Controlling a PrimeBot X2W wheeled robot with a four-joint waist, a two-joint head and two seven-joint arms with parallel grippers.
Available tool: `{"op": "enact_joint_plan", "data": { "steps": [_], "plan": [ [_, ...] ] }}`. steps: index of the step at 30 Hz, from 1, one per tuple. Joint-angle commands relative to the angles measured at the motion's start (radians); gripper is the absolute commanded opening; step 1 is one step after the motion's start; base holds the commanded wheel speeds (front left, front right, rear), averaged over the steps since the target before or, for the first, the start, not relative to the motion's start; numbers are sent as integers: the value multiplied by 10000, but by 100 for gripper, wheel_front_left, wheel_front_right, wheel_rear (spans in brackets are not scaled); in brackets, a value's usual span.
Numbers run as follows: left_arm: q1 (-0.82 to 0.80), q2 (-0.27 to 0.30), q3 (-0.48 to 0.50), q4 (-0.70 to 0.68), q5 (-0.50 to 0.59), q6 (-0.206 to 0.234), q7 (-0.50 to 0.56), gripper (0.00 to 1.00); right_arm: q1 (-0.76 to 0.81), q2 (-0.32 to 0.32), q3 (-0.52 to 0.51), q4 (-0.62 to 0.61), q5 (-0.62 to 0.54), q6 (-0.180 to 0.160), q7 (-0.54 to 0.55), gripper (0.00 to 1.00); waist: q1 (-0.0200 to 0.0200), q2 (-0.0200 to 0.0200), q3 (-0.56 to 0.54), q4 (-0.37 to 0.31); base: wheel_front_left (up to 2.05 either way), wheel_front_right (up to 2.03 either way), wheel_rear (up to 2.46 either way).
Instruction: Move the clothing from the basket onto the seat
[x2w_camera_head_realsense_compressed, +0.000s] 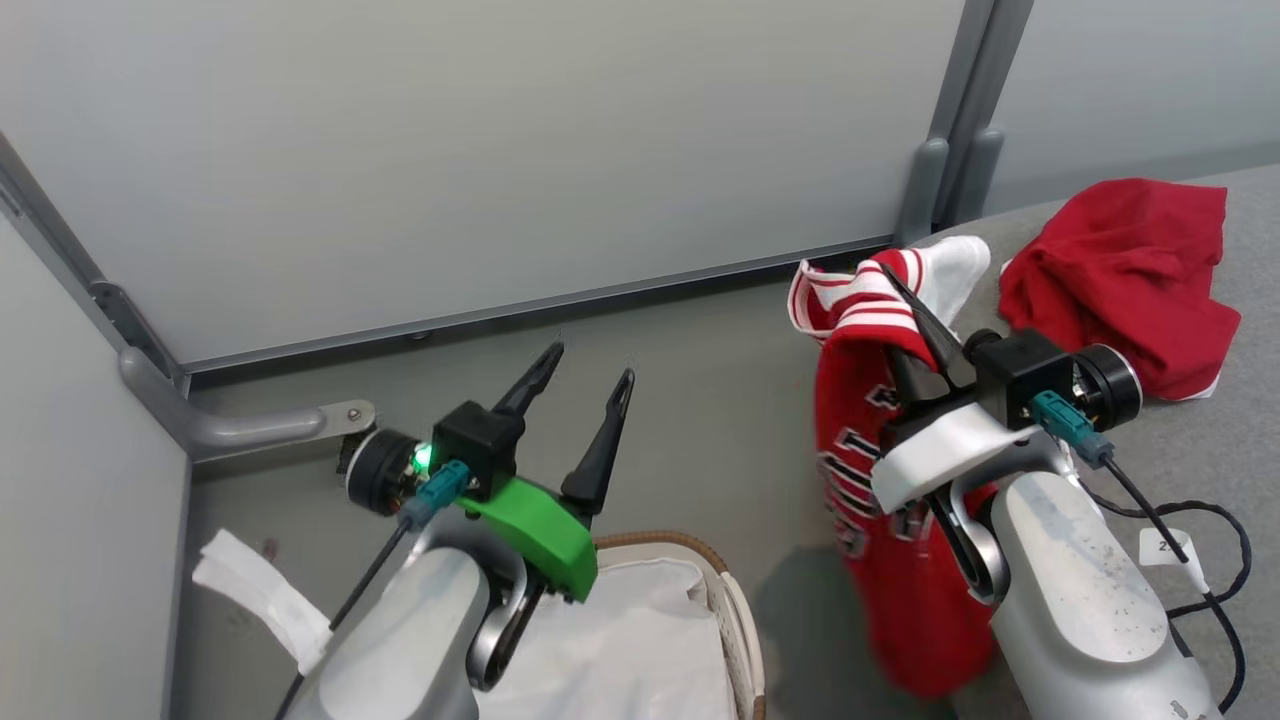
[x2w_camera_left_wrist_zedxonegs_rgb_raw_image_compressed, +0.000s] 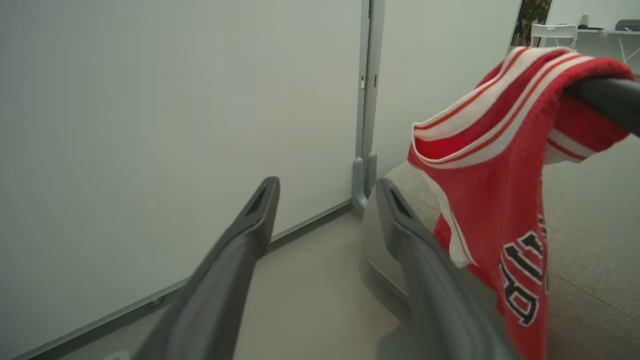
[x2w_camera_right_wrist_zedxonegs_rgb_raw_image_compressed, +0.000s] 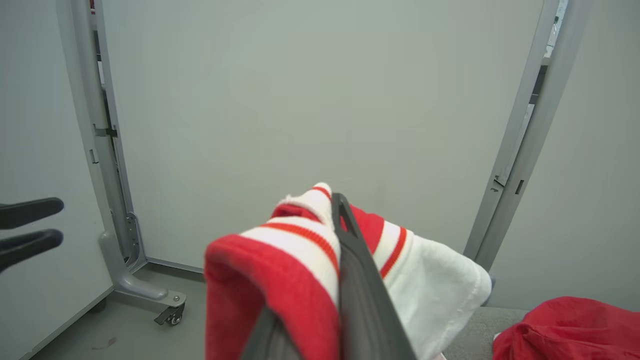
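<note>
Above the floor (x2w_camera_head_realsense_compressed: 700, 400) beside the seat (x2w_camera_head_realsense_compressed: 1240, 440), the right gripper (x2w_camera_head_realsense_compressed: 900, 295) clamps the jersey (x2w_camera_head_realsense_compressed: 870, 480) by its trim.
The left gripper (x2w_camera_head_realsense_compressed: 590, 365) hangs spread and empty; next, likely: carry the jersey over the seat and release.

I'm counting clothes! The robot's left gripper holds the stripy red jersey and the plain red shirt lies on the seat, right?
No: the head view shows the right gripper holding the jersey; the left gripper is open and empty. The plain shirt does lie on the seat.

Lettered red jersey (x2w_camera_head_realsense_compressed: 850, 420) dangling, plain red garment (x2w_camera_head_realsense_compressed: 1120, 270) crumpled on grey seat (x2w_camera_head_realsense_compressed: 1240, 440)
</note>
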Motion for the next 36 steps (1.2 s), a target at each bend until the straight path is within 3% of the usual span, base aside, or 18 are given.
{"op": "enact_joint_plan", "data": {
  "steps": [1,15,24,29,36],
  "plan": [
    [397,-61,106,23,73,-28,-5,100,-7,-31,-89,-109,-102,-11,-23,0,0,0,41,-136,0,0,0],
    [2075,-590,812,-126,816,-126,-6,100,-229,-34,-1023,-315,-608,-11,-23,0,0,0,349,-1210,0,0,0],
    [1620,-696,819,-414,1379,-212,-6,100,-2269,-74,-1914,81,-1845,-12,-25,0,0,0,1310,-2147,0,0,0],
    [1236,-714,725,-524,1670,-279,-7,100,-4192,-648,-2469,436,-2364,-11,-23,0,0,0,2063,-2676,0,0,0],
    [471,-722,553,-635,1968,-326,-7,100,-6981,-1978,-2951,1529,-2713,-11,-23,0,0,0,3165,-2895,0,0,0]
  ]
}}
